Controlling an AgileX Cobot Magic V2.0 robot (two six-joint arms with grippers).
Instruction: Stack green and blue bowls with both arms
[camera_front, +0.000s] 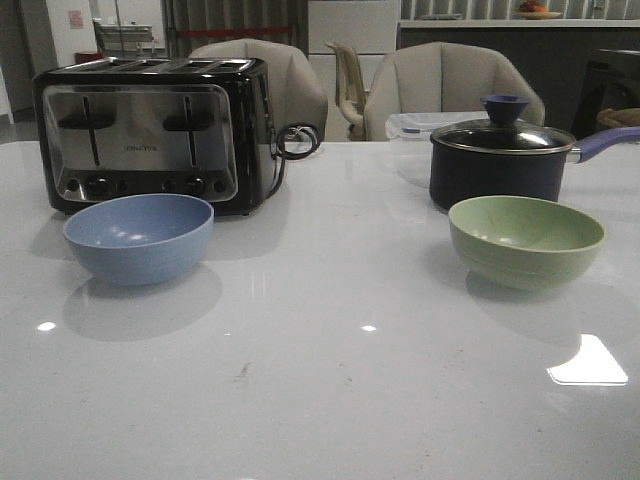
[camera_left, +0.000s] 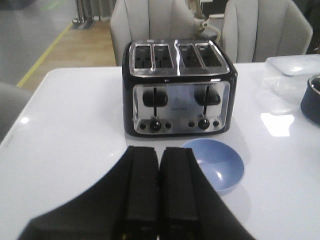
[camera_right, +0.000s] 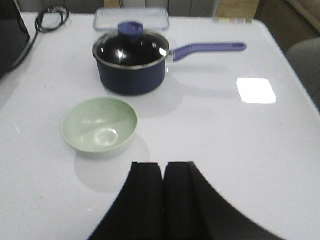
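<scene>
The dusty blue bowl (camera_front: 139, 236) stands upright on the white table at the left, just in front of the toaster; it also shows in the left wrist view (camera_left: 217, 163). The pale green bowl (camera_front: 526, 240) stands upright at the right, in front of the saucepan, and shows in the right wrist view (camera_right: 99, 125). Both bowls are empty and apart. My left gripper (camera_left: 160, 150) is shut and empty, held back from the blue bowl. My right gripper (camera_right: 163, 165) is shut and empty, held back from the green bowl. Neither arm shows in the front view.
A black and chrome toaster (camera_front: 155, 130) stands at the back left with its coiled cord (camera_front: 296, 141). A dark lidded saucepan (camera_front: 500, 158) with a purple handle stands at the back right, a clear plastic container (camera_right: 131, 18) behind it. Chairs stand beyond the table.
</scene>
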